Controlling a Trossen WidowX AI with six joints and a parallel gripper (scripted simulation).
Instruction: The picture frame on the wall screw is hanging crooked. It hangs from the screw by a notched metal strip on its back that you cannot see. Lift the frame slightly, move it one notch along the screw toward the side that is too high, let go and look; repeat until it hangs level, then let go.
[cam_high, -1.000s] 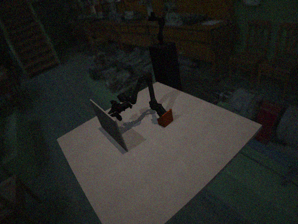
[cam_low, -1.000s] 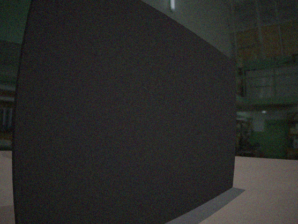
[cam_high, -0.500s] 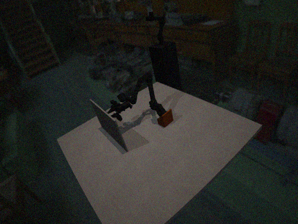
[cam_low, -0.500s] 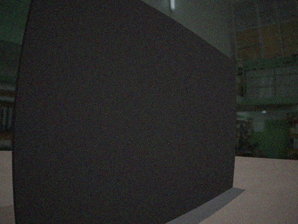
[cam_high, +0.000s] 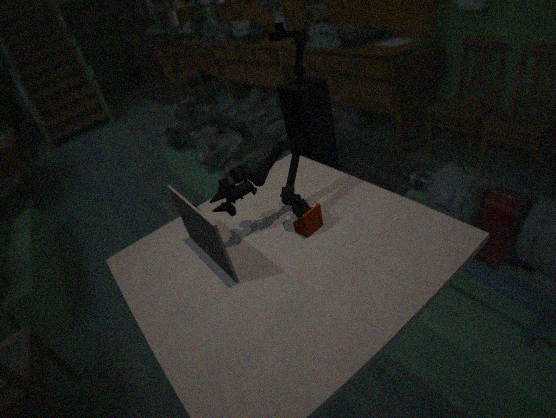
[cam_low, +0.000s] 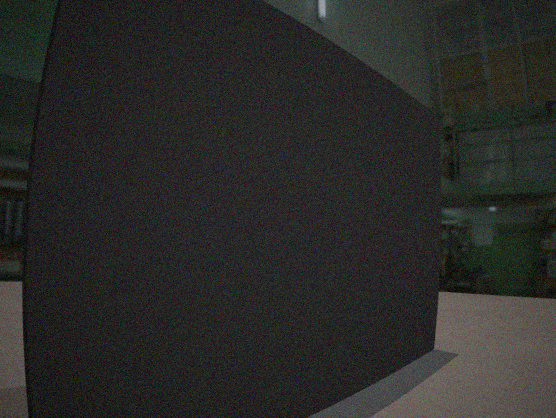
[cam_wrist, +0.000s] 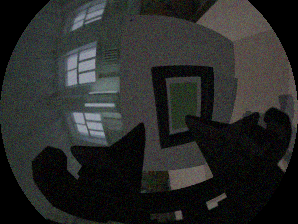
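It looks like a dim, messy workshop or storeroom. A long wooden bench (cam_high: 360, 55) full of stuff stands at the back, with a wooden ladder (cam_high: 55, 90) nearby.

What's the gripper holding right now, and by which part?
Nothing. The gripper is open, its fingers apart in front of the picture frame on the wall panel, gripping no edge of it.
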